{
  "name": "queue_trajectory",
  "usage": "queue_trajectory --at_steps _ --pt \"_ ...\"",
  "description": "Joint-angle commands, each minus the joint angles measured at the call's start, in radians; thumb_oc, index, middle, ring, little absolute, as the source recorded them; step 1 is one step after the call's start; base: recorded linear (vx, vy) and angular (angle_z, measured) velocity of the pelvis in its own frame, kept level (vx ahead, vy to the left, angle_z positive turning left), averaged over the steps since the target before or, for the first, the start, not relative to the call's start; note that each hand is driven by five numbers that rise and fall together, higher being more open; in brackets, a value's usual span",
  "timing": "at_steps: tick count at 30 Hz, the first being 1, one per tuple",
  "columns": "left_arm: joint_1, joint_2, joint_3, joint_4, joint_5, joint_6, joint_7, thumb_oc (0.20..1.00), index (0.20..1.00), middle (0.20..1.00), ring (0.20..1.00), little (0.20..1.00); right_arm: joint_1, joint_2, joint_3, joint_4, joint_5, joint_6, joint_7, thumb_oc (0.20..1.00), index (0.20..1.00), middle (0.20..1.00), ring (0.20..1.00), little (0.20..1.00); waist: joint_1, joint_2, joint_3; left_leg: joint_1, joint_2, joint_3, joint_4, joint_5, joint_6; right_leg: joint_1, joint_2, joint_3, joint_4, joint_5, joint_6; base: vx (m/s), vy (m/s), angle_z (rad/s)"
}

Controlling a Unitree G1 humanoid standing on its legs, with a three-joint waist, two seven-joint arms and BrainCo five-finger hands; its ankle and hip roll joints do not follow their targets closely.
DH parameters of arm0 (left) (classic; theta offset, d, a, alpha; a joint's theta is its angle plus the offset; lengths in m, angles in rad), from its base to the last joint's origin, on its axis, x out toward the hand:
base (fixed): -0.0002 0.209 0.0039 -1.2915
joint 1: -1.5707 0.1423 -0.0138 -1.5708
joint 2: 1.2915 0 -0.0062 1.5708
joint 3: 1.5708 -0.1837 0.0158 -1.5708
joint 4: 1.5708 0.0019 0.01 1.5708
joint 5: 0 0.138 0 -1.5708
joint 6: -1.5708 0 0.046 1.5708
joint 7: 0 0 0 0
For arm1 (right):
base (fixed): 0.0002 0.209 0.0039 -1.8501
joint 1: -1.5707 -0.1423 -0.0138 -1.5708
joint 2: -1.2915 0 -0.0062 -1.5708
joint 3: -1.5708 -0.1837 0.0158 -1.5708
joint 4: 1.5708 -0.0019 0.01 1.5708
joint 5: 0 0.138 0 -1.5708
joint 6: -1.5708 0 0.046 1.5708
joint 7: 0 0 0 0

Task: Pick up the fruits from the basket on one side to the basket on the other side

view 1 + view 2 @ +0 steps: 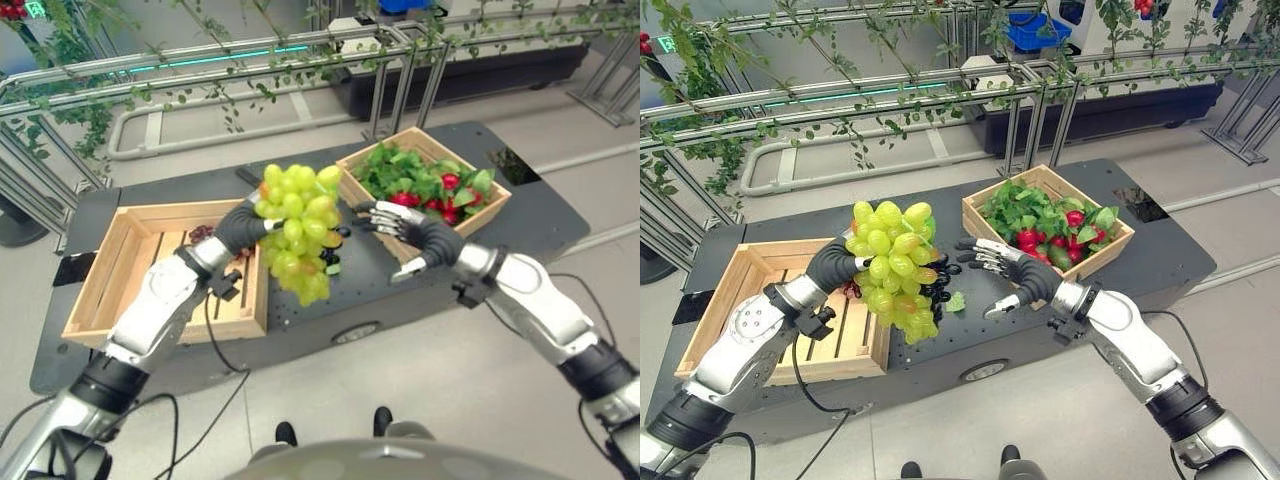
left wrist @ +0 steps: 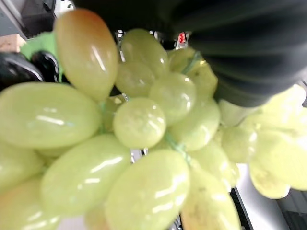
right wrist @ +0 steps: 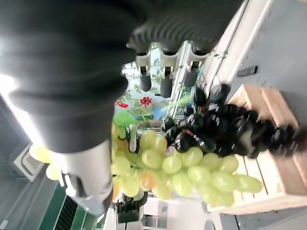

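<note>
My left hand (image 1: pixel 238 226) is shut on a big bunch of green grapes (image 1: pixel 295 235), held in the air above the black table between the two baskets. Seen from the left wrist, the green grapes (image 2: pixel 139 124) are pressed right up against the hand. A smaller dark grape bunch (image 1: pixel 940 275) hangs against the green bunch's right side; what holds it is hidden. My right hand (image 1: pixel 400 222) is open, fingers stretched toward the bunches and just short of them. The left wooden basket (image 1: pixel 95 290) holds a few dark red grapes (image 1: pixel 200 232). The right wooden basket (image 1: pixel 370 155) is full of green leaves and red fruits (image 1: pixel 445 185).
Both baskets stand on a black table (image 1: pixel 540 220). A green leaf (image 1: pixel 956 301) lies on it under the bunch. A metal railing with hanging vines (image 1: pixel 250 60) runs behind the table.
</note>
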Motion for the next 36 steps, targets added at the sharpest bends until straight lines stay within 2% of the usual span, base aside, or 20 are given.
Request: queue_trajectory --at_steps 1,10,21,29,30,31,32,33,36 --pt "-0.158 -0.034 -0.006 -0.012 -0.043 -0.067 0.015 0.2 0.2 0.2 0.2 0.2 -0.08 0.037 0.037 0.002 -0.013 -0.03 0.002 1.0 1.0 1.0 1.0 1.0 0.002 -0.021 -0.04 0.021 -0.016 -0.006 0.037 -0.078 0.003 -0.014 -0.048 0.021 0.055 -0.018 0.082 0.0 0.0 0.0" --pt "-0.253 -0.056 -0.081 0.013 -0.046 -0.07 0.022 0.2 0.2 0.2 0.2 0.2 -0.125 0.097 0.078 0.06 -0.016 -0.043 -0.019 1.0 1.0 1.0 1.0 1.0 0.0 -0.019 -0.043 0.023 -0.02 -0.012 0.035 -0.079 0.005 -0.007 -0.052 0.02 0.057 -0.019 0.082 0.0 0.0 0.0" --pt "-0.318 -0.112 -0.183 -0.021 -0.114 -0.033 -0.01 0.2 0.2 0.2 0.2 0.2 -0.138 0.144 0.112 0.091 -0.03 -0.048 -0.03 1.0 1.0 1.0 1.0 1.0 -0.005 -0.011 -0.043 0.021 -0.03 -0.023 0.032 -0.081 0.013 -0.005 -0.062 0.019 0.062 -0.017 0.087 0.0 0.0 0.0" --pt "-0.326 -0.133 -0.212 -0.037 -0.14 -0.021 -0.02 0.2 0.2 0.2 0.2 0.2 -0.143 0.182 0.118 0.137 -0.039 -0.056 -0.054 1.0 1.0 1.0 1.0 1.0 -0.006 -0.004 -0.045 0.022 -0.039 -0.025 0.029 -0.085 0.019 -0.006 -0.069 0.021 0.065 -0.017 0.089 0.0 0.0 0.0" --pt "-0.326 -0.133 -0.214 -0.041 -0.14 -0.019 -0.021 0.2 0.2 0.2 0.2 0.2 -0.143 0.189 0.12 0.138 -0.034 -0.055 -0.054 0.856 0.856 0.856 0.856 0.856 -0.006 -0.003 -0.045 0.022 -0.041 -0.025 0.029 -0.085 0.019 -0.006 -0.07 0.021 0.066 -0.016 0.09 0.0 0.0 0.0" --pt "-0.322 -0.135 -0.216 -0.042 -0.141 -0.018 -0.022 0.2 0.2 0.2 0.2 0.2 -0.143 0.197 0.123 0.141 -0.03 -0.055 -0.052 0.297 0.297 0.297 0.297 0.297 -0.006 -0.001 -0.044 0.022 -0.043 -0.027 0.029 -0.085 0.02 -0.005 -0.073 0.021 0.067 -0.016 0.091 0.0 0.0 0.0" --pt "-0.322 -0.135 -0.216 -0.042 -0.141 -0.018 -0.022 0.2 0.2 0.2 0.2 0.2 -0.143 0.197 0.123 0.141 -0.03 -0.055 -0.052 0.297 0.297 0.297 0.297 0.297 -0.006 -0.001 -0.044 0.022 -0.043 -0.027 0.029 -0.085 0.02 -0.005 -0.073 0.021 0.067 -0.016 0.091 0.0 0.0 0.0" --pt "-0.321 -0.135 -0.216 -0.043 -0.141 -0.018 -0.022 0.2 0.2 0.2 0.2 0.2 -0.144 0.198 0.125 0.141 -0.031 -0.053 -0.05 0.2 0.2 0.2 0.2 0.2 -0.006 -0.001 -0.044 0.022 -0.043 -0.028 0.029 -0.086 0.021 -0.006 -0.074 0.022 0.068 -0.016 0.09 0.0 0.0 0.0" --pt "-0.319 -0.136 -0.218 -0.043 -0.138 -0.017 -0.02 0.2 0.2 0.2 0.2 0.2 -0.142 0.204 0.13 0.137 -0.032 -0.052 -0.048 0.2 0.2 0.2 0.2 0.2 -0.007 0.002 -0.044 0.024 -0.045 -0.029 0.027 -0.086 0.022 -0.007 -0.075 0.022 0.07 -0.017 0.091 0.0 0.0 0.0"
